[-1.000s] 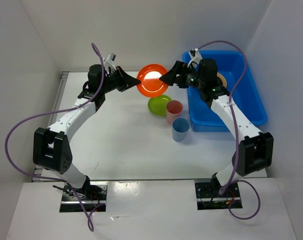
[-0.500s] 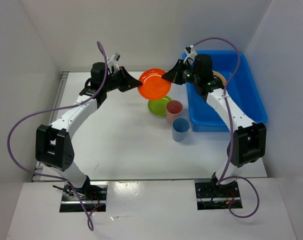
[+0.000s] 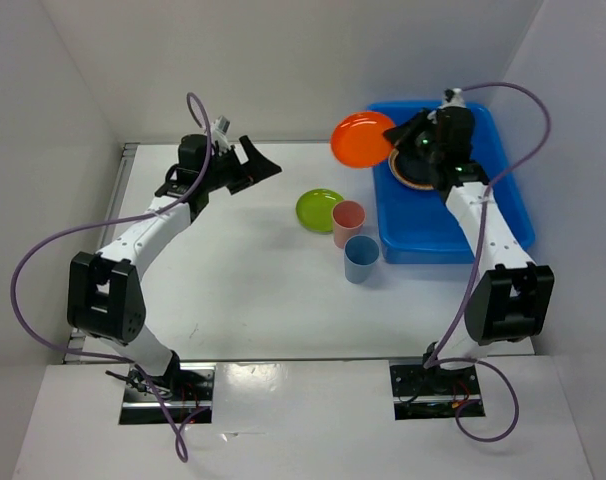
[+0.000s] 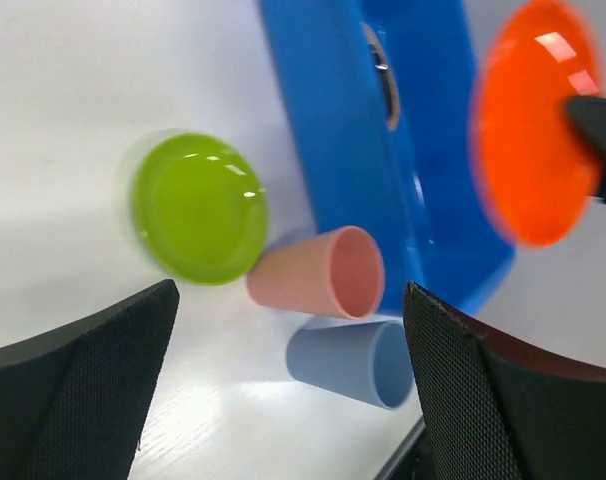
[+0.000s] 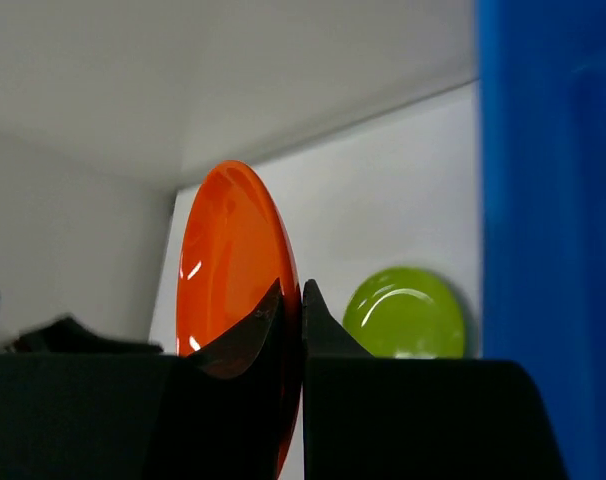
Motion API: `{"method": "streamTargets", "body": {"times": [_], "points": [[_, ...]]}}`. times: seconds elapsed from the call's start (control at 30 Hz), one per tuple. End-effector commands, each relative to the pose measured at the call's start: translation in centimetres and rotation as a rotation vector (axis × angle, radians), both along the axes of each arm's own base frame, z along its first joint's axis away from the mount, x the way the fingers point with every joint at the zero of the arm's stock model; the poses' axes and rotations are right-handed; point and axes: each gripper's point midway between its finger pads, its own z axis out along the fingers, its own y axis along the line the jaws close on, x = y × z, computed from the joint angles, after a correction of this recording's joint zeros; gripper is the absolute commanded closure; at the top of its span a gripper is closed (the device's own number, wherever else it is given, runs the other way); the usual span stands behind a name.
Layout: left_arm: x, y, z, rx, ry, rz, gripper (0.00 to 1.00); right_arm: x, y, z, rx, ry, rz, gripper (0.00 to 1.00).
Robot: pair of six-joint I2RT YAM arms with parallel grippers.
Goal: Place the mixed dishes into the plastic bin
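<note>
Orange plate (image 3: 361, 140) is being clamped by its rim in right pincer (image 3: 388, 150), hanging over the far left corner of the blue bin (image 3: 438, 225). Left pincer (image 3: 265, 162) is being held wide apart, empty, well away.

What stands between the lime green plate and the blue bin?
The salmon-pink cup stands between them; the top external view shows it.

Black right gripper (image 5: 301, 295) has the glossy orange plate (image 3: 363, 139); bin (image 3: 503, 215) beside it is bright blue. Ahead of the black left gripper (image 3: 266, 158), pads (image 4: 83, 380) mesh-textured: lime green plate (image 3: 320, 210), salmon-pink cup (image 3: 348, 222), pale blue cup (image 3: 361, 258). Table (image 3: 233, 280) white, cables (image 3: 503, 85) purple.
</note>
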Motion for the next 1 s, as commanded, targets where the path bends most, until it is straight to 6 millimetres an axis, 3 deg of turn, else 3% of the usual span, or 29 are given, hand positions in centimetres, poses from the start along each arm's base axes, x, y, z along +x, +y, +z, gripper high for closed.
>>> {"method": "streamTargets", "body": {"times": [0.0,0.03,0.07,0.1,0.13,0.17,0.23,0.27,0.33,0.37,0.43,0.47,0.53,0.57,0.77,0.87,0.97], "points": [[1.5,2.5,-3.9,0.045,0.049,0.118,0.01,1.3,-7.6,3.3,0.091,-0.088,-0.278,1.0],[1.5,2.2,-5.1,0.046,0.077,0.099,0.01,1.5,-8.9,3.2,0.103,-0.088,-0.324,1.0],[1.9,2.0,-7.6,0.056,0.131,0.088,0.01,1.7,-10.0,2.2,0.109,-0.075,-0.368,1.0],[2.0,1.7,-8.7,0.056,0.151,0.076,0.01,1.9,-12.6,2.7,0.135,-0.098,-0.469,1.0],[2.5,1.5,-9.3,0.052,0.155,0.067,0.01,2.0,-13.7,2.3,0.146,-0.099,-0.512,1.0],[2.7,1.3,-11.4,0.05,0.2,0.062,0.01,1.9,-14.8,1.3,0.154,-0.086,-0.555,1.0],[3.7,0.9,-11.9,0.045,0.196,0.053,0.01,2.4,-17.7,0.3,0.18,-0.089,-0.659,1.0],[3.9,0.9,-13.5,0.052,0.222,0.053,0.01,2.8,-18.7,-1.2,0.183,-0.064,-0.691,1.0],[4.6,0.3,-14.0,0.051,0.216,0.044,0.01,3.5,-20.0,-2.1,0.206,-0.059,-0.727,1.0],[4.8,0.4,-15.2,0.06,0.232,0.054,0.01,4.3,-20.7,-3.9,0.212,-0.023,-0.744,1.0],[4.9,0.1,-16.1,0.069,0.24,0.057,0.01,5.3,-21.7,-4.5,0.212,-0.025,-0.794,1.0],[5.3,0.2,-16.4,0.077,0.24,0.072,0.01,5.9,-22.1,-6.3,0.201,0.002,-0.815,1.0],[5.4,-0.1,-16.9,0.09,0.233,0.072,0.01,6.7,-22.9,-7.2,0.203,0.005,-0.854,1.0],[5.4,-0.1,-16.9,0.09,0.233,0.072,0.01,7.3,-23.0,-9.1,0.195,0.033,-0.857,1.0],[5.5,0.2,-18.3,0.101,0.223,0.112,0.01,10.1,-24.0,-13.7,0.195,0.085,-0.893,1.0],[5.8,-0.3,-17.7,0.092,0.206,0.115,0.01,11.2,-24.4,-15.3,0.17,0.107,-0.905,1.0],[5.8,-0.8,-18.3,0.099,0.222,0.106,0.01,12.4,-24.4,-16.3,0.155,0.134,-0.89,1.0]]}}
